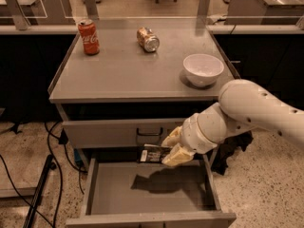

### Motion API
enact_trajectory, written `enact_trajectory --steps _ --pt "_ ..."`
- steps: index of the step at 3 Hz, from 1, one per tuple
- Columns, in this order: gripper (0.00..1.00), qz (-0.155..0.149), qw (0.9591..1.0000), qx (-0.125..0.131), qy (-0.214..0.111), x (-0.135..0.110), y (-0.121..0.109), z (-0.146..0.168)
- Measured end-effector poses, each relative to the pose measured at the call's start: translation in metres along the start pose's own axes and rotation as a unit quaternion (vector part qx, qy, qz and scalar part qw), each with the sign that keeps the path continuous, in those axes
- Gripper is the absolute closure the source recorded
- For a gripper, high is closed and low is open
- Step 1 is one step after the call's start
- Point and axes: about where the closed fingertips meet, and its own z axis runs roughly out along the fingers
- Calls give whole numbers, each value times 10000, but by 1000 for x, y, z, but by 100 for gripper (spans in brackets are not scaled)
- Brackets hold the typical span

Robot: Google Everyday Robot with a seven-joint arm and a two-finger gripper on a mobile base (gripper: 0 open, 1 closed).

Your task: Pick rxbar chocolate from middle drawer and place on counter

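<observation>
The rxbar chocolate is a small black bar with white print, held at its right end between my gripper's tan fingers. My gripper is shut on it, above the back of the open middle drawer, just below the closed top drawer front. The drawer's grey floor is bare and shows the gripper's shadow. The counter is the grey cabinet top above. My white arm reaches in from the right.
On the counter stand a red cola can at the back left, a tan can lying on its side at the back middle, and a white bowl at the right. Black cables lie on the floor at the left.
</observation>
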Motion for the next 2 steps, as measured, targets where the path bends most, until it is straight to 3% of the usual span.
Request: enact_trajectory --steps 2 --pt "100 -290 9992 288 52 -71 -14 -71"
